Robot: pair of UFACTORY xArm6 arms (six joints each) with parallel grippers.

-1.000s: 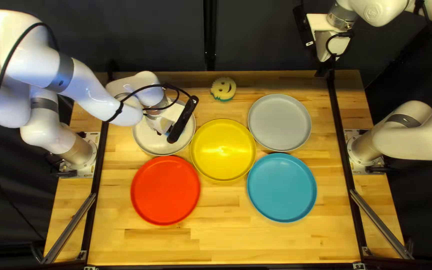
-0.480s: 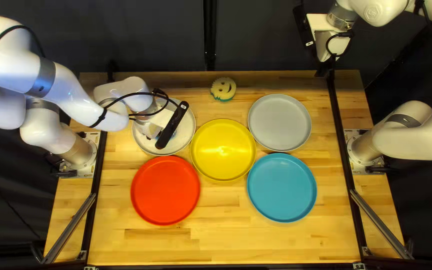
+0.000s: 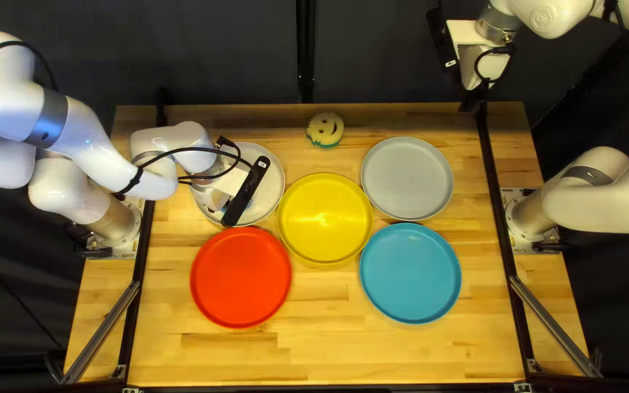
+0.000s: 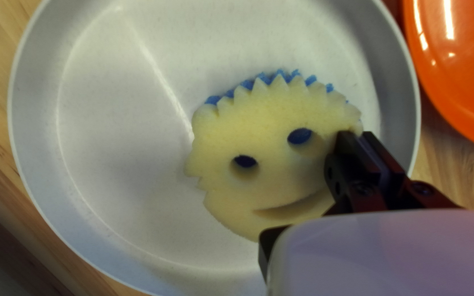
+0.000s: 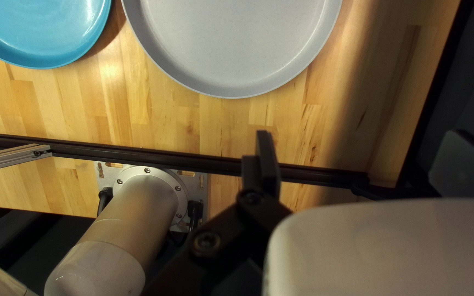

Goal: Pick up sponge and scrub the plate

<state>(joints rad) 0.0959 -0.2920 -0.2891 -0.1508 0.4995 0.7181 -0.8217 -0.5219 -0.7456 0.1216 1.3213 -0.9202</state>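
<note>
Top left view: you have the left end effector (image 3: 226,201) low over the white plate (image 3: 270,177) on the table (image 3: 320,338). A second sponge (image 3: 325,130) lies well apart from that plate, toward the far edge.

Left wrist view: the end effector is clamped on the yellow smiley sponge (image 4: 257,164). The sponge lies flat inside the white plate, off-centre toward the orange plate (image 4: 459,61).

Right wrist view: your right end effector (image 5: 263,164) is open and empty above the table edge, beyond the grey plate (image 5: 228,45) from the white plate.

top left: whole table (image 3: 320,349), slanted | left wrist: close, white plate (image 4: 117,102) | right wrist: high, grey plate (image 5: 228,41)
</note>
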